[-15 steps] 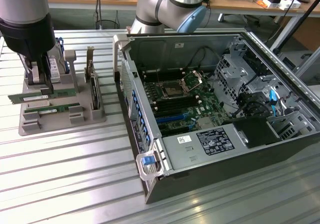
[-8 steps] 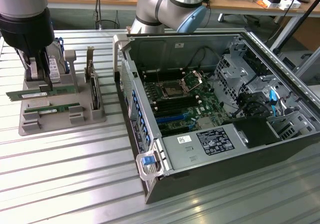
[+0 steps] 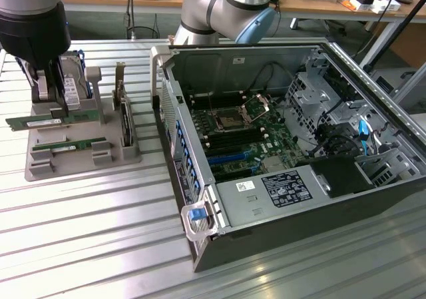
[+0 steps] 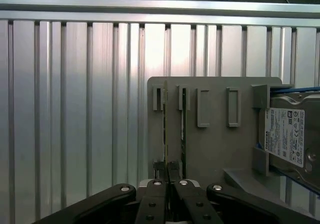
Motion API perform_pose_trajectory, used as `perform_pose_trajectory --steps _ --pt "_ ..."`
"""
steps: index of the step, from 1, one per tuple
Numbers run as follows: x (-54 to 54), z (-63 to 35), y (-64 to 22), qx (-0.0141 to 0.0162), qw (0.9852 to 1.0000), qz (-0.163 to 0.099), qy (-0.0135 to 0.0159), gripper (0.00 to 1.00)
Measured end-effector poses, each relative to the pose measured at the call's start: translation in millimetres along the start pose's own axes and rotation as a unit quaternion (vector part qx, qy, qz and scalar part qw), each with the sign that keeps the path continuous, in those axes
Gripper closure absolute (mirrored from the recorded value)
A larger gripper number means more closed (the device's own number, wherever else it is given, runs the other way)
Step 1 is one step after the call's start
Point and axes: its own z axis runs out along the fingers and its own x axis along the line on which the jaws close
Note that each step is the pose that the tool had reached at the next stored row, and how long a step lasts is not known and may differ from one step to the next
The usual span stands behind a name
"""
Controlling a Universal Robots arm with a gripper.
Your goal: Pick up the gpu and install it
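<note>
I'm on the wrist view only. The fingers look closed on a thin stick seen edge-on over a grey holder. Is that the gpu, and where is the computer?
Observer: No, it's a RAM module. The gripper is shut on a long, thin green circuit-board stick with a white label on its flat face, at the grey plastic holder.
Operator: And the computer?
Observer: The open dark metal computer case lies at the exterior view's right of the holder, with its green motherboard exposed.
Operator: Anything standing between them?
Observer: An upright dark card with a metal bracket stands in the holder on the side toward the case.
</note>
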Motion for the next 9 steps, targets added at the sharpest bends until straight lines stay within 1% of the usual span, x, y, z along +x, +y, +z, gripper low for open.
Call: perform_pose_trajectory --steps 9 --pt "0.0 -8.7 0.3 0.0000 1.0000 0.000 -0.0009 0.88"
